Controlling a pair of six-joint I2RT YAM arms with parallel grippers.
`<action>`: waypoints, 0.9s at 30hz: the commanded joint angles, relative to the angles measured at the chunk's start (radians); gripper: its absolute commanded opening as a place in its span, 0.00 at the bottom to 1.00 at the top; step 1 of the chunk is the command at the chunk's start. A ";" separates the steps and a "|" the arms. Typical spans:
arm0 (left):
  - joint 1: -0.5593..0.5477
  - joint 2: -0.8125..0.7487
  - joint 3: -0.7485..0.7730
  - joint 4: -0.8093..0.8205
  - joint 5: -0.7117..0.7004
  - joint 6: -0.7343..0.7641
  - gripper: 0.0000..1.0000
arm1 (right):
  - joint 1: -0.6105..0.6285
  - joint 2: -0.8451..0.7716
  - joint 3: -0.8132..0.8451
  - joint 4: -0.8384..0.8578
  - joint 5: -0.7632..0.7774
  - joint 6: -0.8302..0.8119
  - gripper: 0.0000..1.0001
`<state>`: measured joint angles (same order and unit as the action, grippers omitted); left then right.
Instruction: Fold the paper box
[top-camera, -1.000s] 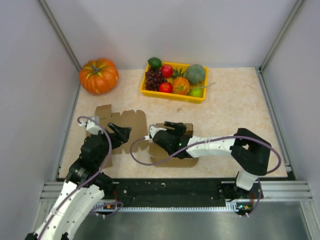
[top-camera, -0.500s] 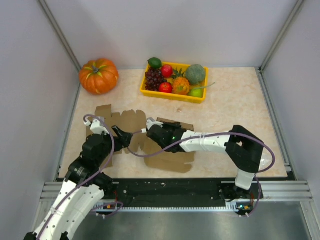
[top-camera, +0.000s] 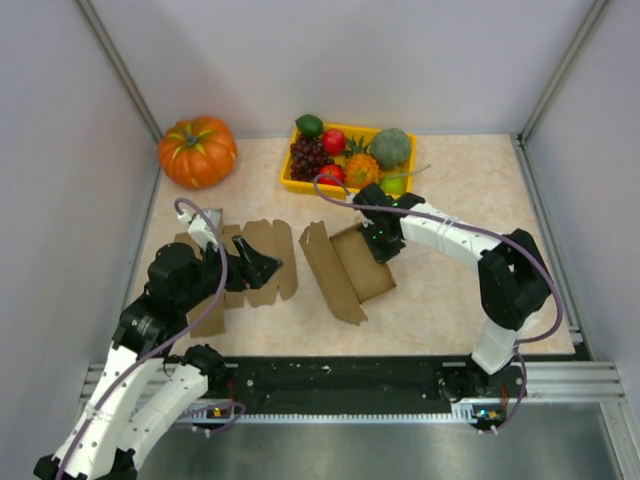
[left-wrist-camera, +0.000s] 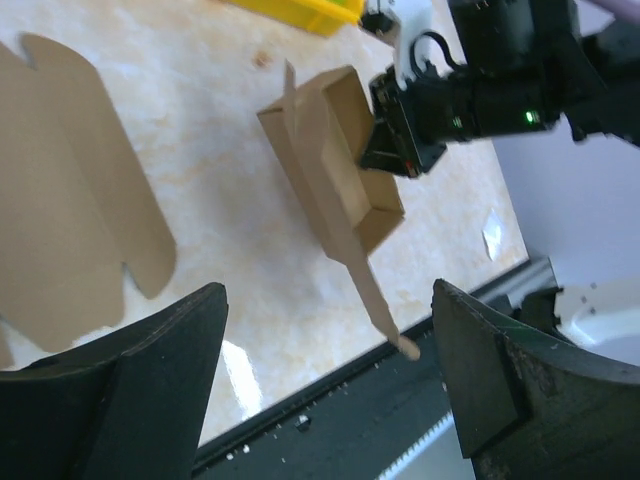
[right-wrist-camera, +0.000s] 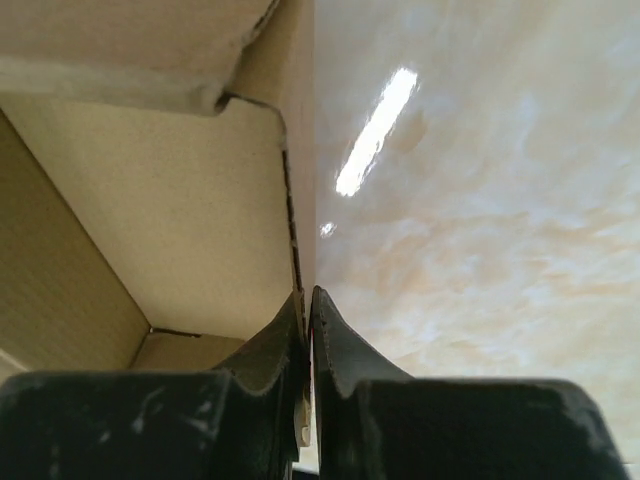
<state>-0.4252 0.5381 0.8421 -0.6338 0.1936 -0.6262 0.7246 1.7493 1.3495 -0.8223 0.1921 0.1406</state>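
The paper box (top-camera: 348, 268) is a brown cardboard tray, partly folded, lying mid-table with a long flap (top-camera: 327, 274) raised along its left side. My right gripper (top-camera: 383, 247) reaches in from the far right and is shut on the box's right wall (right-wrist-camera: 296, 230); in the right wrist view the two fingers (right-wrist-camera: 308, 312) pinch the thin wall edge. My left gripper (top-camera: 262, 269) hovers open over a separate flat cardboard sheet (top-camera: 268, 250), left of the box and clear of it. From the left wrist view I see the box (left-wrist-camera: 335, 160), the right gripper (left-wrist-camera: 405, 135) and the flat sheet (left-wrist-camera: 70, 210).
An orange pumpkin (top-camera: 197, 151) sits at the back left. A yellow basket (top-camera: 345, 191) of fruit stands at the back centre, just behind the right arm. Grey walls close in both sides. The black rail (top-camera: 350, 375) runs along the table's near edge.
My right gripper turned far round in nearly the same place and shut on the wall. The box shifted right and its flap stood up. My left gripper moved slightly right.
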 joint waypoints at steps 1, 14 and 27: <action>0.003 0.091 -0.024 0.097 0.208 0.003 0.86 | -0.086 -0.002 -0.058 -0.038 -0.318 0.218 0.05; -0.069 0.375 -0.084 0.408 0.271 -0.107 0.98 | -0.122 0.027 -0.131 0.041 -0.306 0.332 0.08; -0.302 0.606 0.115 0.232 -0.158 -0.018 0.75 | -0.119 -0.005 -0.150 0.071 -0.299 0.410 0.13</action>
<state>-0.6682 1.0660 0.8959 -0.3477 0.2066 -0.6968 0.6056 1.7721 1.2041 -0.7891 -0.0933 0.5121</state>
